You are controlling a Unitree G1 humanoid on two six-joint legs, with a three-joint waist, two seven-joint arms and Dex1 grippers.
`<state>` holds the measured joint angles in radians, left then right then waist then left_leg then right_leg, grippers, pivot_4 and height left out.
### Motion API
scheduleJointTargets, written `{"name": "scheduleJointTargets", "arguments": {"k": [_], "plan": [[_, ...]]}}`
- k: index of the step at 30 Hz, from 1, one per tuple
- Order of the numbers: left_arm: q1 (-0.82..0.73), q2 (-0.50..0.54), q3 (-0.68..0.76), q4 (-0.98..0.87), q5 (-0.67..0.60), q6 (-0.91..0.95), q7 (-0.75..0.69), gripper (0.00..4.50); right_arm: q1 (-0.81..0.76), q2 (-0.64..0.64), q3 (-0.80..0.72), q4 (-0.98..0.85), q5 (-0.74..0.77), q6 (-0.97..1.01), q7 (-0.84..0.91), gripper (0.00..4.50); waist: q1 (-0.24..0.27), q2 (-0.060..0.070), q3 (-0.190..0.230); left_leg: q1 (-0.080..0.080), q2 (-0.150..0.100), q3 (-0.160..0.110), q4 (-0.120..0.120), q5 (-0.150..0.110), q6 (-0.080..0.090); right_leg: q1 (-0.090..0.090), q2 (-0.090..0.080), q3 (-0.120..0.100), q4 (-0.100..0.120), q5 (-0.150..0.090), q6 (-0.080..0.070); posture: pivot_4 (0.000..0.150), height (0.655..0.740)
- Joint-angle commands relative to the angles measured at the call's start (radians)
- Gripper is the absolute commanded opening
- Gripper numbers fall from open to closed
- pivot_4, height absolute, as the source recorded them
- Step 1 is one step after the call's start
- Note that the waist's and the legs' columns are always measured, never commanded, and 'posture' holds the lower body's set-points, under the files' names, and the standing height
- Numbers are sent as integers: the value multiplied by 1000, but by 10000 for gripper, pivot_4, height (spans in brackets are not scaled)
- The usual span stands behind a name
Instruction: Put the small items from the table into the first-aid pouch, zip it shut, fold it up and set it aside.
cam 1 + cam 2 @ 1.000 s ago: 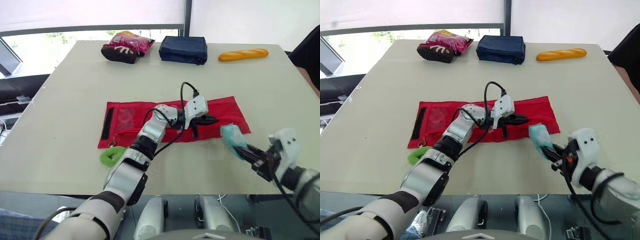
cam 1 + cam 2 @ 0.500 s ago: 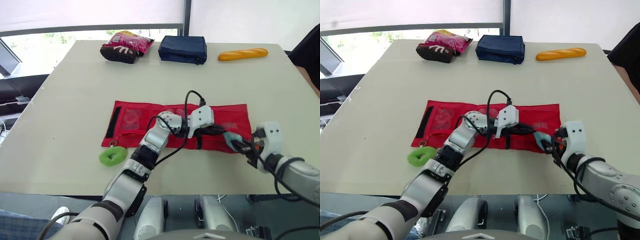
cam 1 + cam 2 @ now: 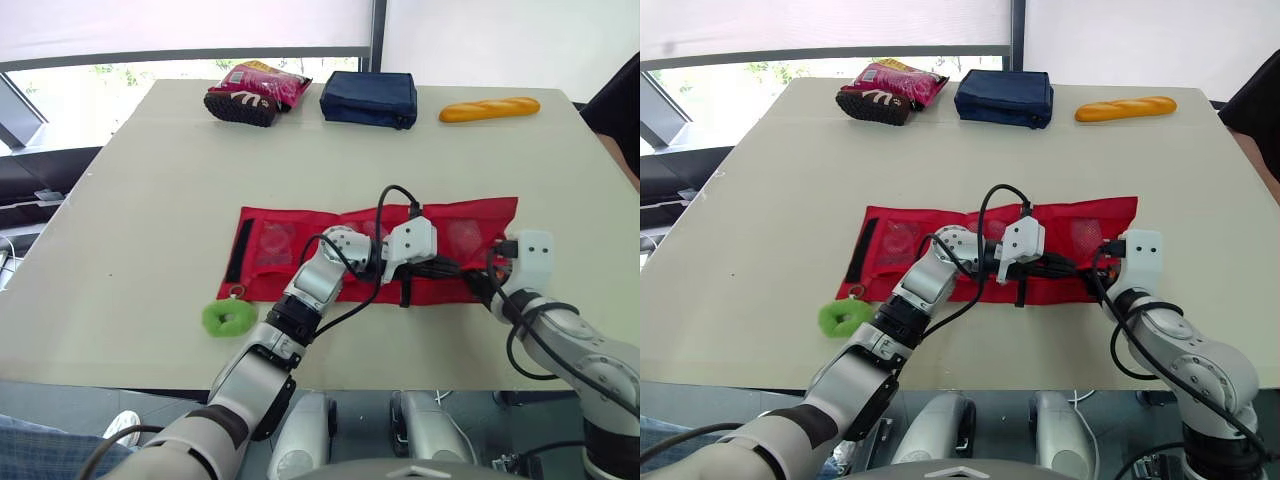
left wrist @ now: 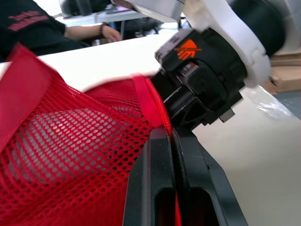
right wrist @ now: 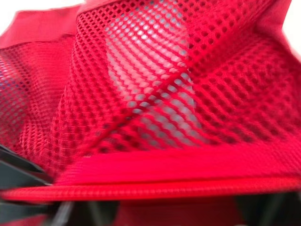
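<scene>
The red mesh first-aid pouch (image 3: 290,245) lies unfolded across the middle of the table. My left gripper (image 3: 452,268) is shut on the pouch's front hem (image 4: 155,101) near its right end and holds it lifted. My right gripper (image 3: 479,284) meets it there from the right, open, with its fingers under the raised hem (image 5: 155,165). In the right wrist view a pale shape (image 5: 150,80) shows through the mesh inside the pouch. A green ring-shaped item (image 3: 228,318) lies on the table in front of the pouch's left end.
Along the far edge sit a snack bag (image 3: 255,90), a navy pouch (image 3: 368,98) and a yellow bread-shaped piece (image 3: 490,108). A person's dark sleeve (image 3: 625,100) shows at the table's right side. The near table edge runs just behind both arms.
My right gripper carried a teal packet left to the pouch's lifted hem and opened; the packet is out of sight in the head views. The pouch has slid a little to the right.
</scene>
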<state>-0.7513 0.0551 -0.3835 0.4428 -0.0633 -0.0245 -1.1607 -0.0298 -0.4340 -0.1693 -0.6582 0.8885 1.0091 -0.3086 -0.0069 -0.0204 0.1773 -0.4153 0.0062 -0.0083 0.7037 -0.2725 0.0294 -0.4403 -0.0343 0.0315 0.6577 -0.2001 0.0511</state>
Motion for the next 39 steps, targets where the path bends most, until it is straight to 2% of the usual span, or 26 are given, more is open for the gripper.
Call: {"name": "scheduleJointTargets", "arguments": {"k": [1,8,13,18,24,28,30,32,33,35,39], "plan": [[-57,-19,23,75,25,-26,81,0,69,-62,-16,-166,89,-14,155,41885,-3,1,0,0,0,0,0,0,0,0,0,0,0,0,0,1500,7105],[-95,-39,34,178,40,-72,128,0,185,-193,-88,-238,113,-66,357,41885,-10,1,0,1,2,0,0,0,0,0,3,0,0,-1,1,1500,7105],[-99,-46,35,198,39,-91,126,0,259,-213,-163,-275,126,-140,447,41885,-4,1,0,1,1,-1,0,0,0,0,3,0,0,-1,1,1500,7105],[-85,-40,34,185,24,-105,93,0,346,-209,-346,-165,63,-180,425,41885,-1,0,0,1,1,0,0,0,0,0,1,0,0,0,1,1500,7105],[-77,-44,30,174,10,-91,42,0,327,-176,-352,-50,48,-171,422,41885,-6,1,0,1,2,0,0,0,0,0,3,1,0,-1,1,1500,7105],[-87,-46,36,173,5,-75,31,13009,289,-117,-318,4,76,-165,424,42268,-4,1,0,1,2,1,0,0,0,0,3,1,0,-1,0,1500,7105],[-85,-43,43,151,-12,-56,13,22299,273,-88,-303,28,88,-170,423,42268,-4,1,0,1,2,0,0,0,0,0,3,1,0,-1,0,1500,7105],[-72,-24,56,102,-38,-44,-9,31063,273,-78,-287,45,82,-170,438,37065,-4,1,0,1,1,1,0,0,0,0,3,1,0,-1,1,1500,7105],[-67,-16,60,83,-47,-37,-17,37743,273,-76,-282,49,79,-170,443,32400,-4,1,0,1,2,1,0,0,0,0,3,1,0,-1,1,1500,7105],[-48,10,72,27,-79,-21,-47,44559,271,-71,-280,58,70,-171,437,25223,-6,1,0,1,2,1,0,0,0,0,3,1,0,-1,1,1500,7105],[10,124,126,-144,-187,61,-140,45000,278,-88,-244,87,3,-190,469,6821,-10,2,-1,2,3,1,0,0,0,0,3,1,0,-1,0,1500,7105]]}}
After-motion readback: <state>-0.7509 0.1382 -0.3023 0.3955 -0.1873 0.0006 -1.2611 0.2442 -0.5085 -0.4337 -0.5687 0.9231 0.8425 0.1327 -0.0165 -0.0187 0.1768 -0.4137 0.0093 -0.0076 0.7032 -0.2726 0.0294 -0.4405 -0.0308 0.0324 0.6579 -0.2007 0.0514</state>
